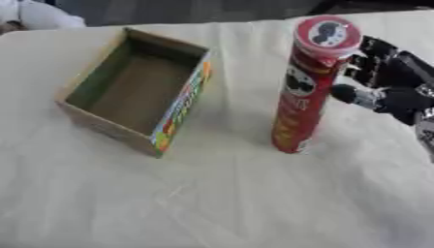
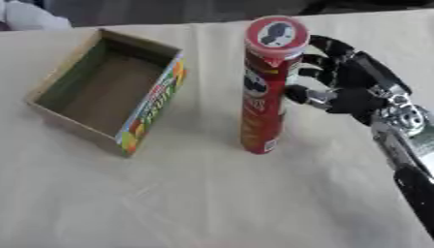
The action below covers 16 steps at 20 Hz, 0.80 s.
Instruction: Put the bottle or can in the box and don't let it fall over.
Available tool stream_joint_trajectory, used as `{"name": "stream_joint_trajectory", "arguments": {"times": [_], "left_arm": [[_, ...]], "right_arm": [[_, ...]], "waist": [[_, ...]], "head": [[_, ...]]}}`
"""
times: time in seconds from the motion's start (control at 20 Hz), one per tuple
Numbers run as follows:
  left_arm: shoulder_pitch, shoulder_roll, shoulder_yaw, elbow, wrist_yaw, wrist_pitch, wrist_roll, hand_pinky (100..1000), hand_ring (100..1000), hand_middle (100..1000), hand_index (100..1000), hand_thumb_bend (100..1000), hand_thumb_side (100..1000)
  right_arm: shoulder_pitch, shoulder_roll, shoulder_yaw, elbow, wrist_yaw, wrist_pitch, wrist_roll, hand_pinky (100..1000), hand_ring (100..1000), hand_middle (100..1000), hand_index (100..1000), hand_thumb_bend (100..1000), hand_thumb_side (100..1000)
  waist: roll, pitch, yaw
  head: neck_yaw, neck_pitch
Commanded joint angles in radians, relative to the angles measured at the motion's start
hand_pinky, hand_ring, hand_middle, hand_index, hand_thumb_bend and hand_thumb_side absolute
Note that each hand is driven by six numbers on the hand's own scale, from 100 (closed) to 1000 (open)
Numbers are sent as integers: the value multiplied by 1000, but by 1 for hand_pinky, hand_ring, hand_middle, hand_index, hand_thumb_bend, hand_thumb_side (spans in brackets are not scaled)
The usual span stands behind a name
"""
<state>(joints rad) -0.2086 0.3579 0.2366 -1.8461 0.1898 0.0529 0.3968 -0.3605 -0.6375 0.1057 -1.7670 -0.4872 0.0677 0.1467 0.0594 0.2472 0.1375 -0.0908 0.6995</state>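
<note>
Cream cloth (image 1: 220, 203) under upright can (image 1: 303, 92), box (image 1: 135, 89).

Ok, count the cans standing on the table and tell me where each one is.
1. A tall red can stands upright on the cloth, to the right of the open box, with the right hand just beside it. None seem hidden.

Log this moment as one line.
can: upright on table, right of box | box: empty | right hand: open beside can | left hand: unseen
</note>
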Motion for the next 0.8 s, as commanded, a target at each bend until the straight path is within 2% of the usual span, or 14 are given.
{"name": "stream_joint_trajectory", "arguments": {"times": [0.05, 0.2, 0.25, 0.3, 0.45, 0.8], "left_arm": [[-12, 15, 4, -11, 2, -1, -3, 891, 745, 522, 674, 100, 619], [-11, 14, 2, -10, 4, -1, -5, 891, 744, 520, 673, 100, 623], [-11, 13, 1, -10, 5, -1, -6, 890, 743, 519, 673, 100, 624], [-11, 13, 1, -9, 5, -1, -6, 890, 744, 519, 673, 100, 624], [-14, 11, 0, -10, 6, -1, -7, 890, 744, 519, 673, 100, 624], [-14, 8, 1, -10, 7, -2, -8, 890, 743, 517, 673, 100, 631]], "right_arm": [[-16, -13, -5, -32, 10, 3, 12, 892, 908, 1000, 877, 645, 152], [-36, -11, 4, -12, 4, 12, -9, 896, 920, 1000, 885, 642, 167], [-44, -10, 8, -3, 1, 15, -15, 896, 920, 1000, 886, 614, 172], [-53, -10, 12, 8, -1, 19, -19, 896, 920, 1000, 886, 638, 176], [-83, -10, 23, 51, -5, 28, -28, 899, 923, 1000, 888, 633, 188], [-107, 5, 36, 73, 0, 15, 7, 897, 921, 1000, 880, 634, 183]], "waist": [[0, -11, 0], [1, -11, 2], [1, -10, 3], [1, -10, 4], [2, -7, 9], [0, 1, 16]], "head": [[-3, -9], [-6, -7], [-8, -7], [-9, -7], [-11, -11], [-16, -14]]}}
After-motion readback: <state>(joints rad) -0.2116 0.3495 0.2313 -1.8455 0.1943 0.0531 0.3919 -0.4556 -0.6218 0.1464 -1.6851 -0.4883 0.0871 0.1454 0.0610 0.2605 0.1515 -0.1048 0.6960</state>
